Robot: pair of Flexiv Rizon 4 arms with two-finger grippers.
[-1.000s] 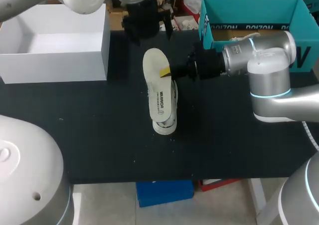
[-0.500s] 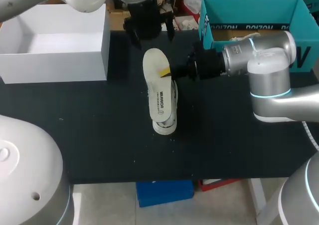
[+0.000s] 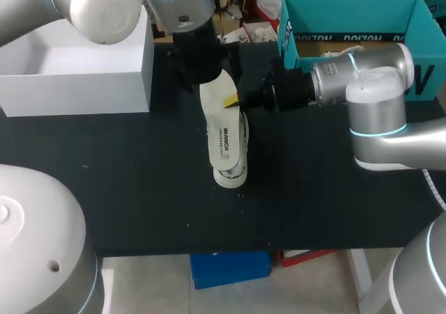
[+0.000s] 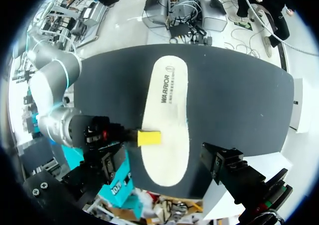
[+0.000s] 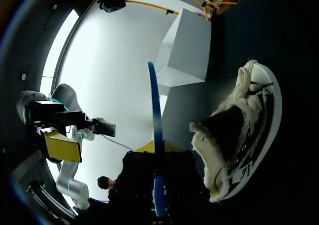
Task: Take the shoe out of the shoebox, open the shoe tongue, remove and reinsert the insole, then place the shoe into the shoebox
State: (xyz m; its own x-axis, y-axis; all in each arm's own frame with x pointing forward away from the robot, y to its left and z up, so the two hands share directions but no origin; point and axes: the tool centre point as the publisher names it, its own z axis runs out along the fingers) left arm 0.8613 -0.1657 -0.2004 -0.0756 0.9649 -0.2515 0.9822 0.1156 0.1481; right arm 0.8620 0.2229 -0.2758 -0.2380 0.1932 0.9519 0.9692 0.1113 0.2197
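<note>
A cream insole (image 3: 221, 122) is held above a white shoe (image 3: 231, 173) on the black table (image 3: 125, 189). My right gripper (image 3: 233, 101) is shut on the insole's side edge, one yellow tip showing. In the right wrist view the insole (image 5: 155, 110) stands edge-on between the fingers, with the shoe (image 5: 239, 135) beside it. My left gripper (image 3: 208, 69) hangs open just above the insole's toe end. In the left wrist view its black fingers (image 4: 234, 170) straddle the insole (image 4: 167, 115) without touching it.
A white open box (image 3: 77, 63) stands at the back left, close to the left arm. The teal shoebox (image 3: 286, 28) sits at the back right behind the right arm. Bare black table lies in front of the shoe.
My left gripper has come over to the insole's toe end. The right gripper and the insole have stayed put.
</note>
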